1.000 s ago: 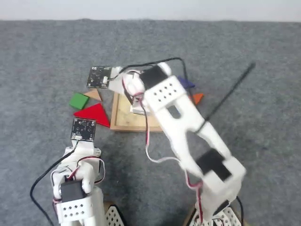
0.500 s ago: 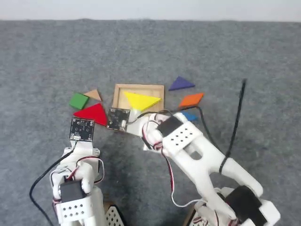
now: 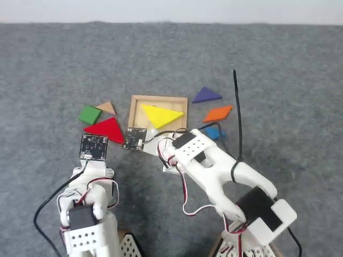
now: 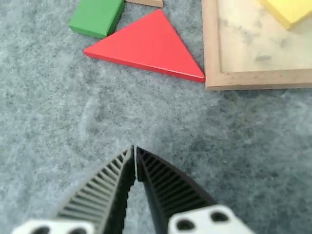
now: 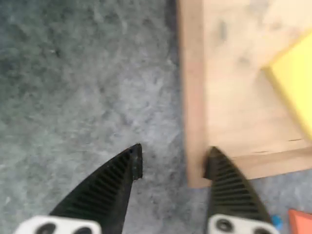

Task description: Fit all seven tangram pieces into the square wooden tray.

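The square wooden tray (image 3: 132,115) lies mid-table with a yellow triangle (image 3: 161,115) flat inside it. My right gripper (image 5: 175,158) is open just off the tray's near-right corner (image 5: 190,97), whose rim sits between the fingers; the yellow triangle (image 5: 295,83) lies beyond. My left gripper (image 4: 135,151) is shut and empty over the carpet, short of the red triangle (image 4: 148,46) and the tray (image 4: 243,78). Left of the tray lie the red triangle (image 3: 107,129), a green square (image 3: 89,114) and a tan triangle (image 3: 106,107). To its right are purple (image 3: 206,95), orange (image 3: 218,113) and blue (image 3: 213,132) pieces.
Grey carpet covers the whole table. The right arm's white body (image 3: 214,171) stretches from the near edge to the tray's near side. A black cable (image 3: 237,112) rises beside the right-hand pieces. The left arm (image 3: 88,214) stands at the near left.
The right arm has drawn back from over the tray to its near-right corner, leaving the yellow triangle lying in the tray. The left arm has kept still.
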You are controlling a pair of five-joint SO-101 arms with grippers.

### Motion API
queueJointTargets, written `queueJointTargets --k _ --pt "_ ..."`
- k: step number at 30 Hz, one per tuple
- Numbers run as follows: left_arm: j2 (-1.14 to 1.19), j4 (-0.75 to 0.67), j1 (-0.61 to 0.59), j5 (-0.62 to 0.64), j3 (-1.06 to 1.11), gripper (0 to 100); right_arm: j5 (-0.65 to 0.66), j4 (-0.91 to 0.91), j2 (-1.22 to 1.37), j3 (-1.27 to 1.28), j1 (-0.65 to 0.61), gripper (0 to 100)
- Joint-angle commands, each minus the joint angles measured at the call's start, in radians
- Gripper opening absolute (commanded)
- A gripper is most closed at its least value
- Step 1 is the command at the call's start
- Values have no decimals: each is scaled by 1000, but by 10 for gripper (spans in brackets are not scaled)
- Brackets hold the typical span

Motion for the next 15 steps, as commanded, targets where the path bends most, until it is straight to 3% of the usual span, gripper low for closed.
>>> queueJointTargets --k 1,8,15 --pt "-17 5 -2 -6 -16 12 18 -19 -5 -52 21 81" --pt "-17 5 -2 -6 -16 12 31 27 -16 -52 21 75" --pt "-17 5 -2 -6 -16 12 190 216 -147 6 13 45"
